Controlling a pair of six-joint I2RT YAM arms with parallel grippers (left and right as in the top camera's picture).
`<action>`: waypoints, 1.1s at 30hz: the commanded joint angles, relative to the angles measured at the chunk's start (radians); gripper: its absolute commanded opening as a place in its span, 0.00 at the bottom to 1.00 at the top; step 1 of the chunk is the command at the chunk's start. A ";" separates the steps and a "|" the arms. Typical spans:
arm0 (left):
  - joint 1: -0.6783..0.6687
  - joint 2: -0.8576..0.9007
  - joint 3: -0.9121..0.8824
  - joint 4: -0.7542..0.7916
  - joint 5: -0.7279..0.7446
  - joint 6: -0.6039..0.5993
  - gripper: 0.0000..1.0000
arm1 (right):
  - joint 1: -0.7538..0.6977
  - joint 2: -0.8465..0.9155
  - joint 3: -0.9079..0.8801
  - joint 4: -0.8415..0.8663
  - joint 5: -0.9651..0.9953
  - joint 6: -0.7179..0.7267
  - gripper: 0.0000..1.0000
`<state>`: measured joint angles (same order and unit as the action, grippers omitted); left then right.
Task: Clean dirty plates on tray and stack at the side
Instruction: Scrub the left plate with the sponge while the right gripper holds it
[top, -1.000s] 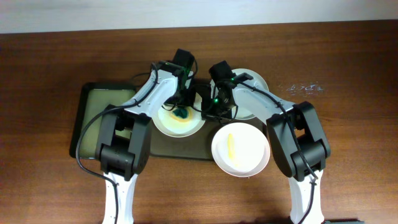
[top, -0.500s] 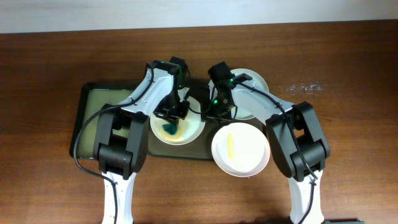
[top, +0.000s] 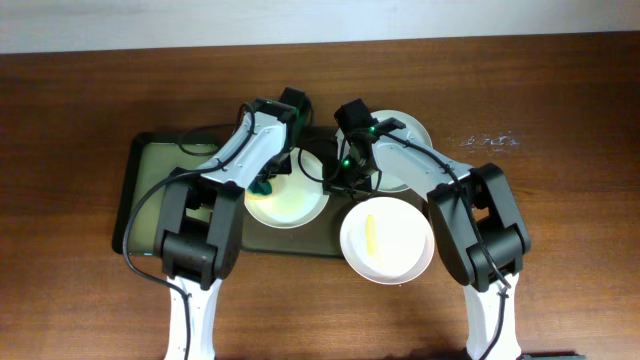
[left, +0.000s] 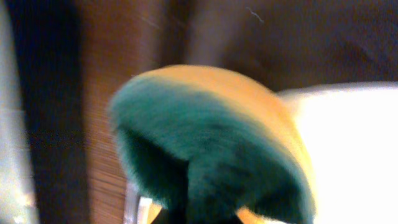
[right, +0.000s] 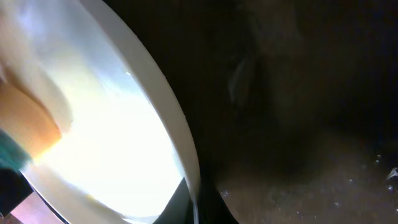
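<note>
A pale plate (top: 292, 204) lies on the dark tray (top: 160, 190). My left gripper (top: 264, 186) is shut on a green and yellow sponge (left: 205, 149), pressed at the plate's left edge; the sponge fills the left wrist view, with the white plate (left: 348, 143) to its right. My right gripper (top: 338, 182) is shut on that plate's right rim (right: 186, 155), seen edge-on between the dark fingers (right: 180, 202). A second plate (top: 386, 240) with a yellow smear overlaps the tray's front right corner. A third plate (top: 410, 132) lies at the back right, partly under my right arm.
Brown wooden table (top: 560, 200) surrounds the tray. The tray's left half (top: 150, 170) holds nothing. The left arm crosses over the tray's left side and middle, the right arm over its right side.
The left gripper has swept the sponge over the plate, from its back middle to its front left, then up to its left edge. The right gripper has kept its hold.
</note>
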<state>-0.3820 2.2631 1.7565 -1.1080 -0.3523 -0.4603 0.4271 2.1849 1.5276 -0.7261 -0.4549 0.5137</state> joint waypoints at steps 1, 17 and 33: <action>0.011 0.011 -0.001 -0.084 0.511 0.366 0.00 | 0.005 0.034 -0.037 -0.016 0.055 -0.015 0.04; 0.012 0.011 -0.001 0.206 -0.261 -0.068 0.00 | 0.005 0.034 -0.037 -0.017 0.055 -0.015 0.04; 0.010 0.011 -0.001 -0.038 0.718 0.638 0.00 | 0.005 0.034 -0.037 -0.017 0.055 -0.015 0.04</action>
<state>-0.3737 2.2669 1.7596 -1.2140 0.2829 0.1436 0.4297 2.1834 1.5253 -0.7387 -0.4587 0.4957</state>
